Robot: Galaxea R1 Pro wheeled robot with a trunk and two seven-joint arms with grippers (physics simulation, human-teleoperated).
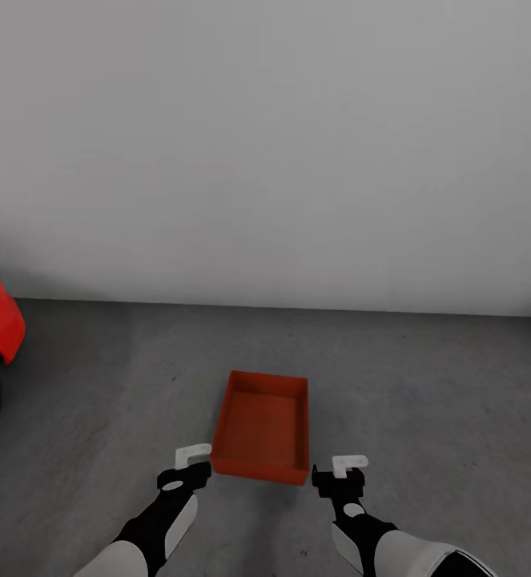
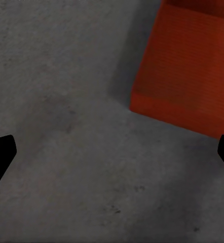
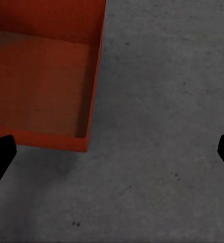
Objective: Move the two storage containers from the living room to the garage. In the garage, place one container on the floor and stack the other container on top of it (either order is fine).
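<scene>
**One bin down in the garage**

On the grey garage floor (image 1: 425, 385), before a blank white wall (image 1: 265, 144), one storage container (image 1: 263, 427) rests as the stack's likely base. The left pincer (image 1: 191, 463) and right pincer (image 1: 343, 471) flank its near corners, spread wide, holding nothing.

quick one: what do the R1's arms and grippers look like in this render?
Both arms have glossy white shells with black joints and wrists. The left gripper and right gripper are black blocks topped by small white angular brackets. In the wrist views the fingers are plain black. No cables or markings visible.
</scene>
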